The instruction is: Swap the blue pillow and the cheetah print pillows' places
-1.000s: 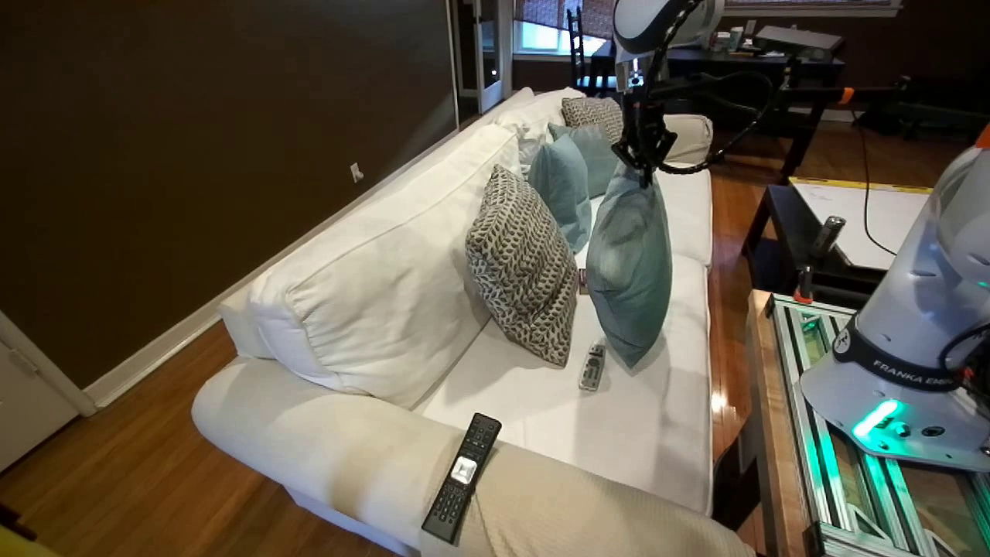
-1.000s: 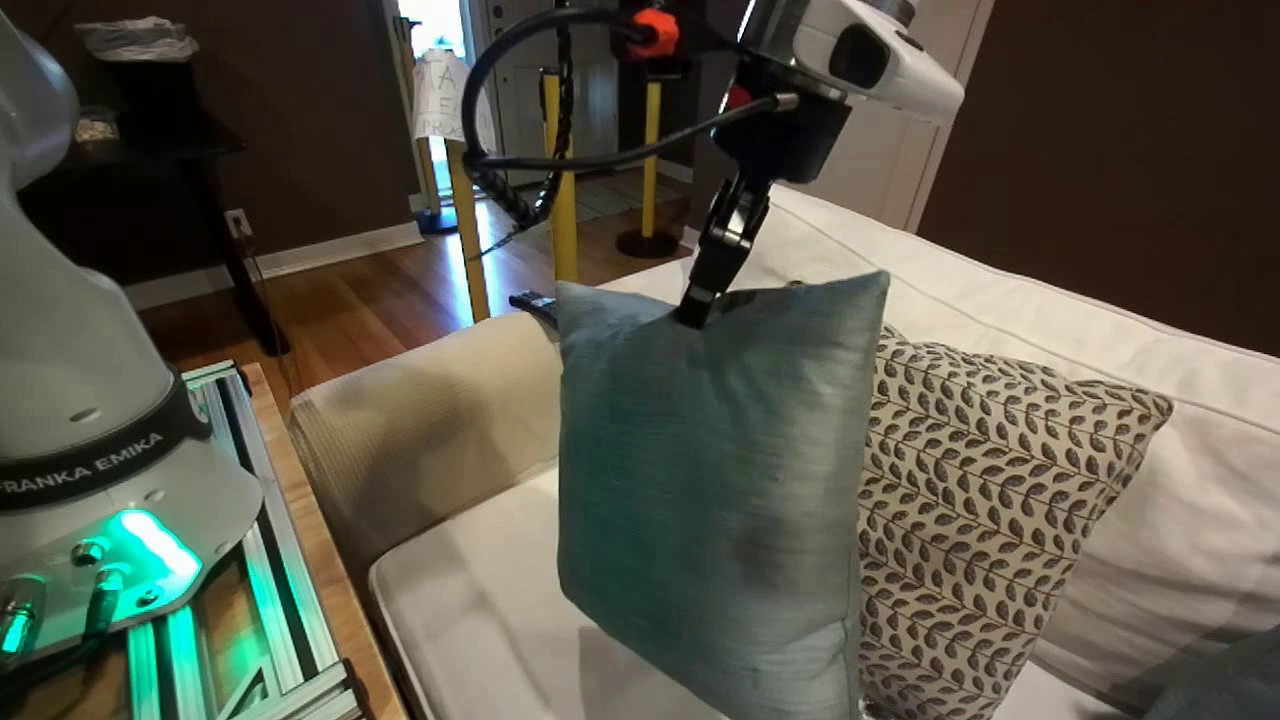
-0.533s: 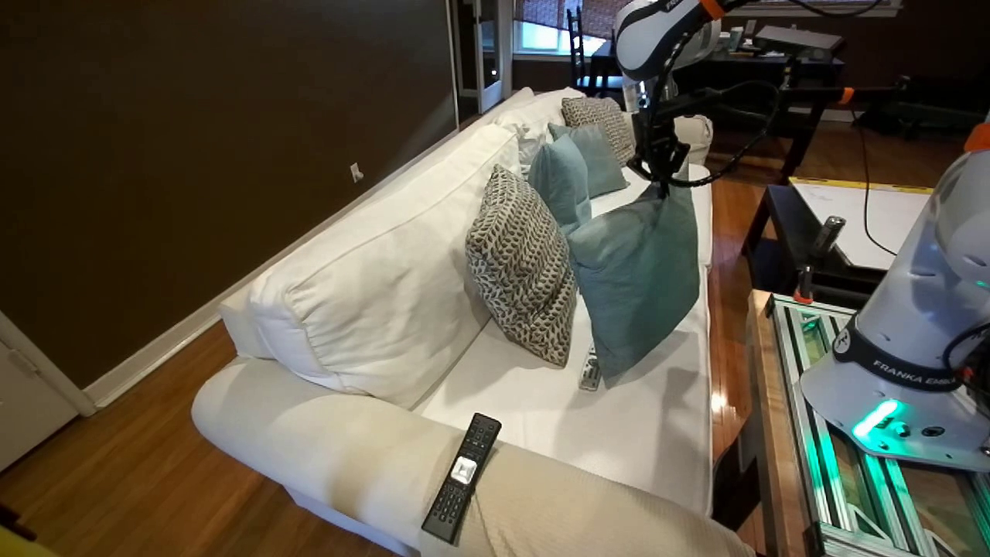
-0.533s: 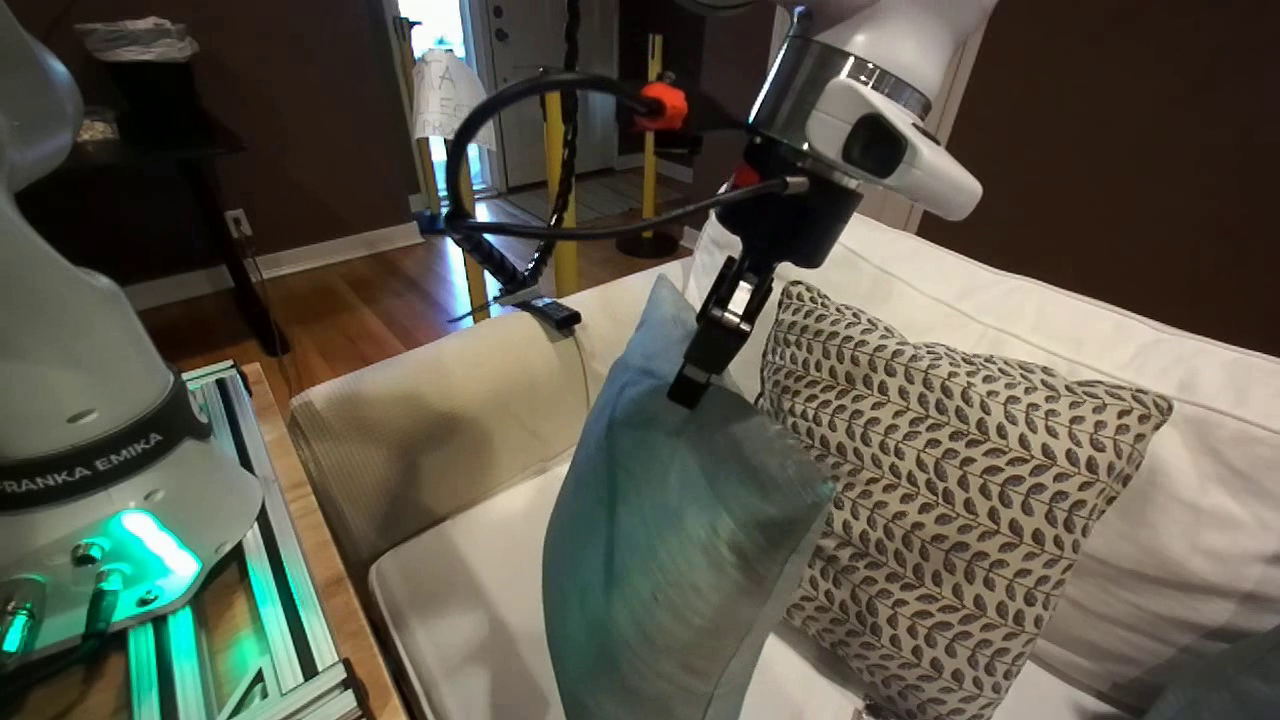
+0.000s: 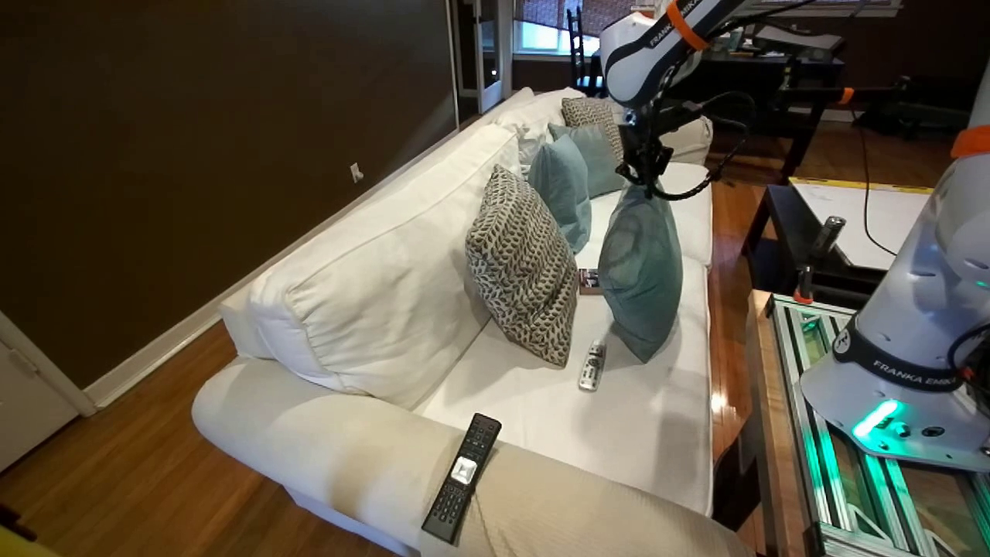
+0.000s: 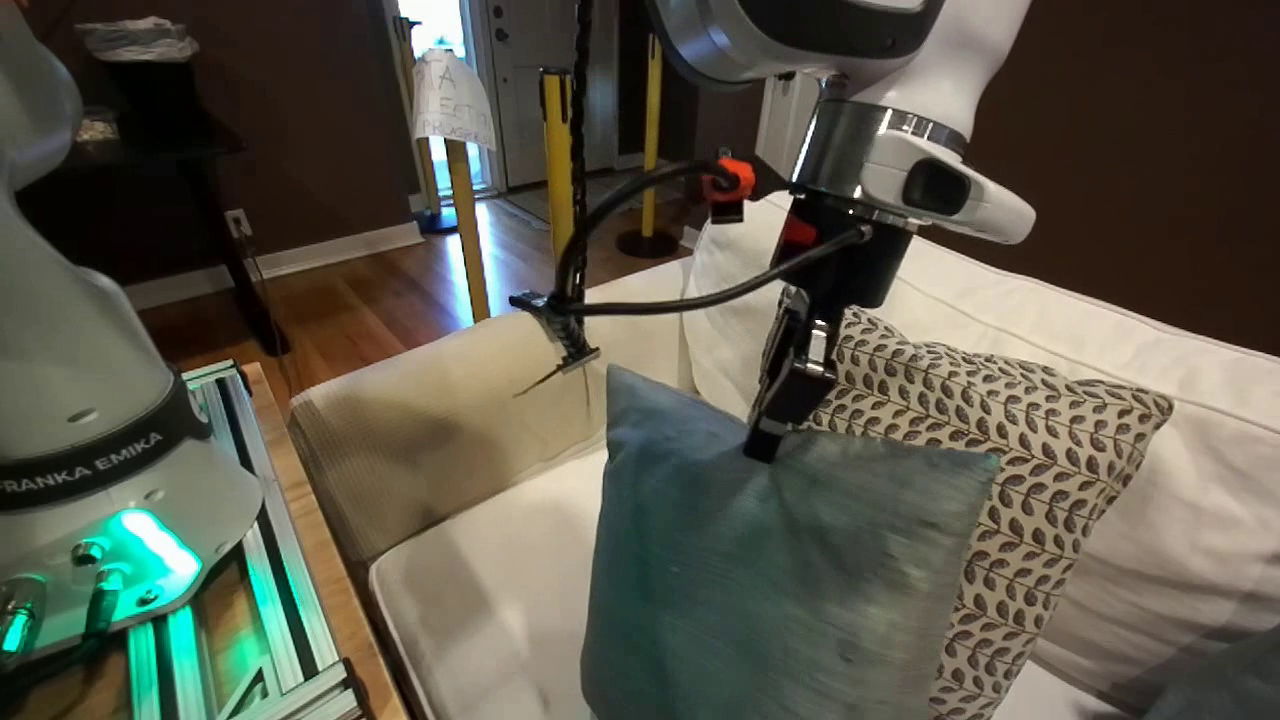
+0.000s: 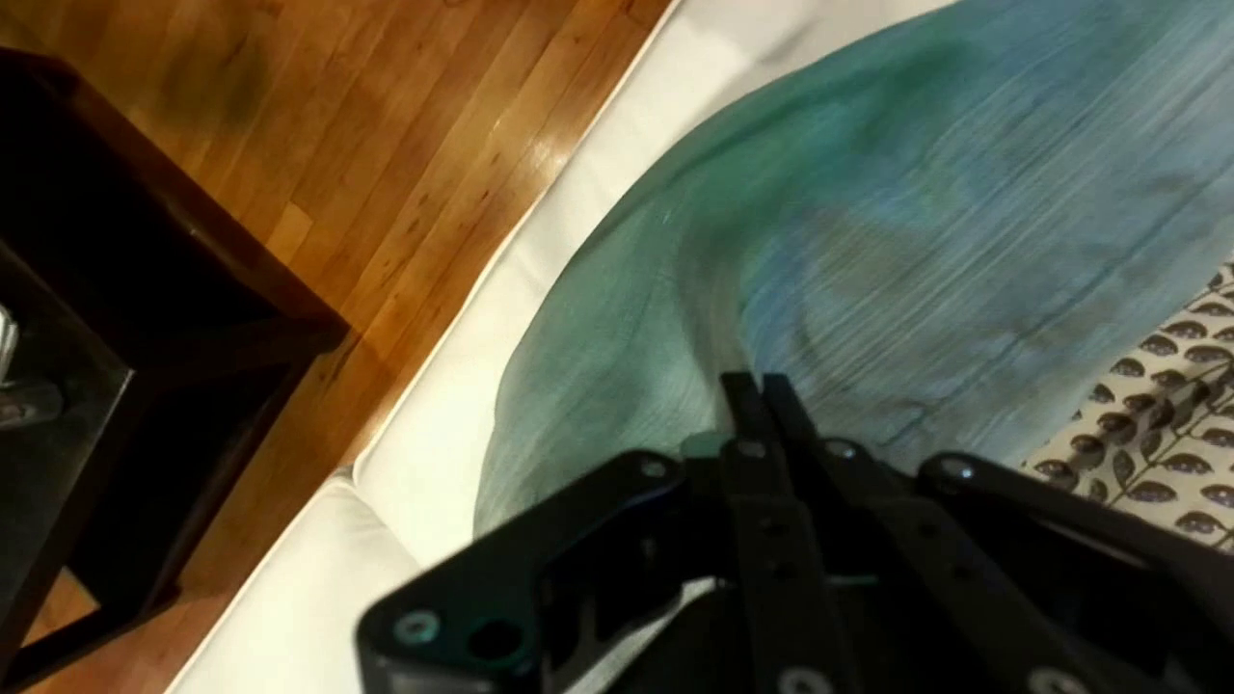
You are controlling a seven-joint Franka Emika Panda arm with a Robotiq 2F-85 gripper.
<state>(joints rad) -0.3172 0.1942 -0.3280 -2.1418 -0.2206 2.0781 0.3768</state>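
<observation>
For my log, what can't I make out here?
In an exterior view: blue pillow, cut off by the picture's bottom edge; printed pillow, partly hidden behind it.
In the wrist view: printed pillow, cut off by the right edge.
In an exterior view: small item on the seat, too small to identify.

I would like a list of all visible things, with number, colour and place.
sofa: one, white, both exterior views
blue pillow: one, teal, held by its top edge
other blue pillows: two, teal, farther along sofa
printed pillow: one, cream with dark leaves, against sofa back
far printed pillow: one, greyish, at sofa's far end
long remote: one, black, on armrest
short remote: one, grey, on seat
small item: one, colour unclear, on seat
low table: one, black, beside sofa
board: one, white, on low table
workbench: one, brown, beside sofa
posts: at least three, yellow, background
robot arm: one, white, reaching over sofa
gripper: one, black, jaws shut on blue pillow
</observation>
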